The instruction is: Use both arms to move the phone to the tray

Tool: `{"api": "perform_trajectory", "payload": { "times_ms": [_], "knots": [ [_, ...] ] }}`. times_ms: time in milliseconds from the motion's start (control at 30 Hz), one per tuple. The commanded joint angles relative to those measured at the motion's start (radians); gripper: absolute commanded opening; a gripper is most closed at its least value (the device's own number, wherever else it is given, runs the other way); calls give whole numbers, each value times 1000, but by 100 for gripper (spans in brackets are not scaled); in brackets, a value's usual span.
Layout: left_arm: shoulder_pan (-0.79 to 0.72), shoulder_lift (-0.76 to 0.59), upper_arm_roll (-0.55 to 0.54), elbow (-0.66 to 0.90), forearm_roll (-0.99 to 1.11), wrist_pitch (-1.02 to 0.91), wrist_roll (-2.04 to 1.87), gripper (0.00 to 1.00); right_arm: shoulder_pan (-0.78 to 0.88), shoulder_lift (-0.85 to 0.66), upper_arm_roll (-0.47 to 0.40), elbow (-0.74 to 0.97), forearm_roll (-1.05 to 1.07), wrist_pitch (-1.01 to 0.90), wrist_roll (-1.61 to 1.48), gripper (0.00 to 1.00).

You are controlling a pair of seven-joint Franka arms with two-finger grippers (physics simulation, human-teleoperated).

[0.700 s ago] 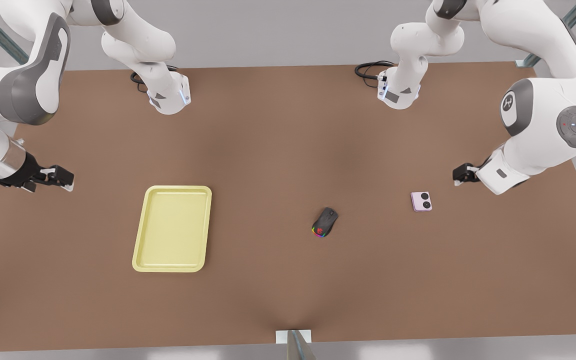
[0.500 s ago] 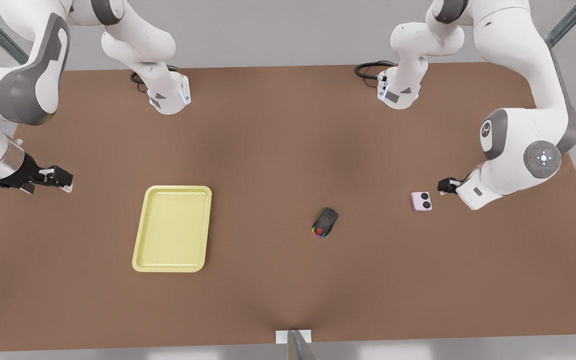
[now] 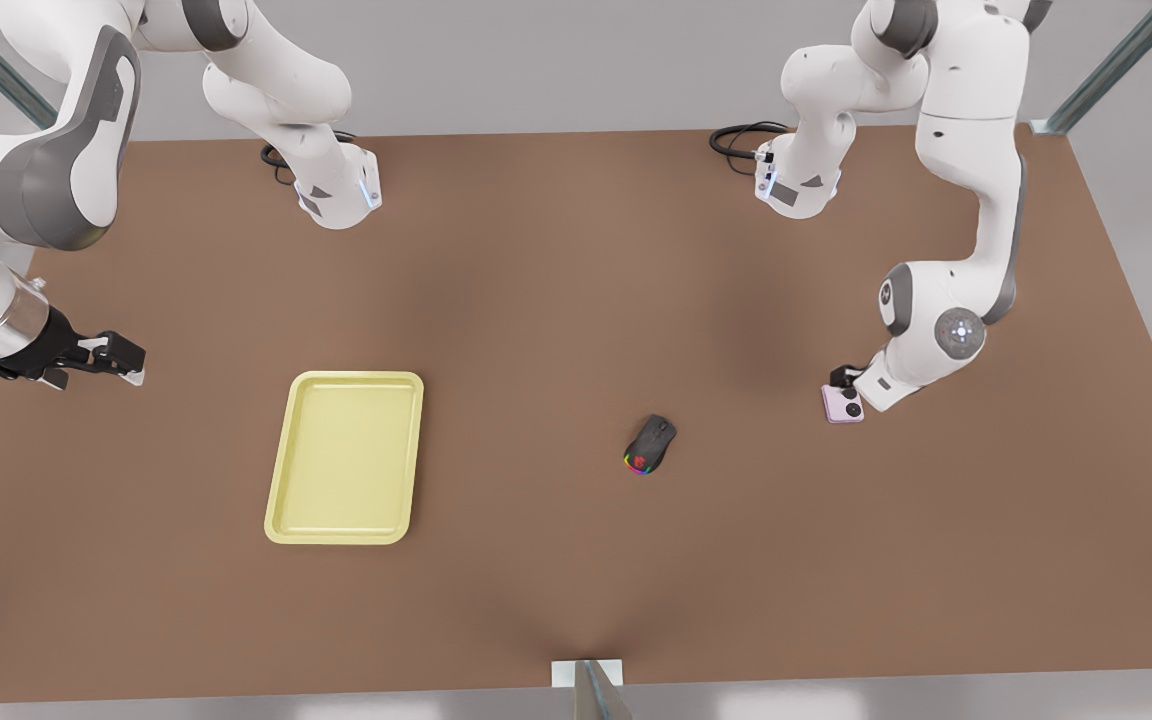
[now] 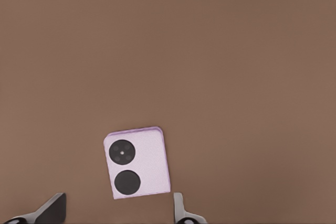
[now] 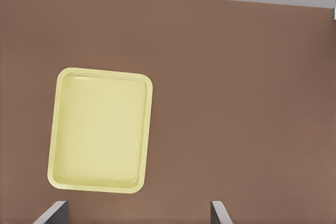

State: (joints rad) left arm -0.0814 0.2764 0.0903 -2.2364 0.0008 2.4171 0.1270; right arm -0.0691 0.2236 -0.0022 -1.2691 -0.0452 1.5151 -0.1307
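Left gripper [image 3: 844, 378] over the phone [image 3: 841, 405]
Its fingers spread wide above it; the right gripper [image 3: 121, 357] waits beside the tray [image 3: 344, 458], fingers apart.

White jointed arms [image 3: 966, 110], grey joint caps, round button disc at wrist, black jaws, black cables [image 3: 736, 138] at bases.

On the flat brown surface [image 3: 536, 300], the pale yellow rectangular tray [image 3: 345, 457] is placed toward the front view's left. The black mouse with rainbow lights [image 3: 650, 444] is found between it and the small pale pink phone [image 3: 839, 404], well apart from both.
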Motion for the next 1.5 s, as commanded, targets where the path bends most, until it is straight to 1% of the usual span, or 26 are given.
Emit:
{"api": "perform_trajectory", "payload": {
  "times_ms": [0,200,300,433,733,767,1000,1467],
  "knots": [
    [0,13,0,-6,-1,184,-69,100,0,-1,-1,1,1,0,-15,100],
    [-1,63,0,-11,-2,206,-124,100,0,-1,-1,1,1,0,-15,100],
    [0,86,0,-55,-2,278,-125,100,0,-1,-1,1,1,-1,-15,100],
    [-1,112,0,-72,-2,304,-125,100,0,-1,-1,1,1,-1,-15,100],
    [-1,148,0,-72,-2,310,-141,100,0,-1,1,1,1,-1,-15,100],
    [-1,148,0,-72,-2,309,-141,94,0,-1,1,1,-1,-1,-15,100],
    [-1,152,0,-71,-2,309,-141,82,0,-1,1,1,1,-1,-15,100],
    [-4,153,0,-68,-1,301,-141,79,0,-1,-1,1,1,-1,-15,100]
  ]
}}
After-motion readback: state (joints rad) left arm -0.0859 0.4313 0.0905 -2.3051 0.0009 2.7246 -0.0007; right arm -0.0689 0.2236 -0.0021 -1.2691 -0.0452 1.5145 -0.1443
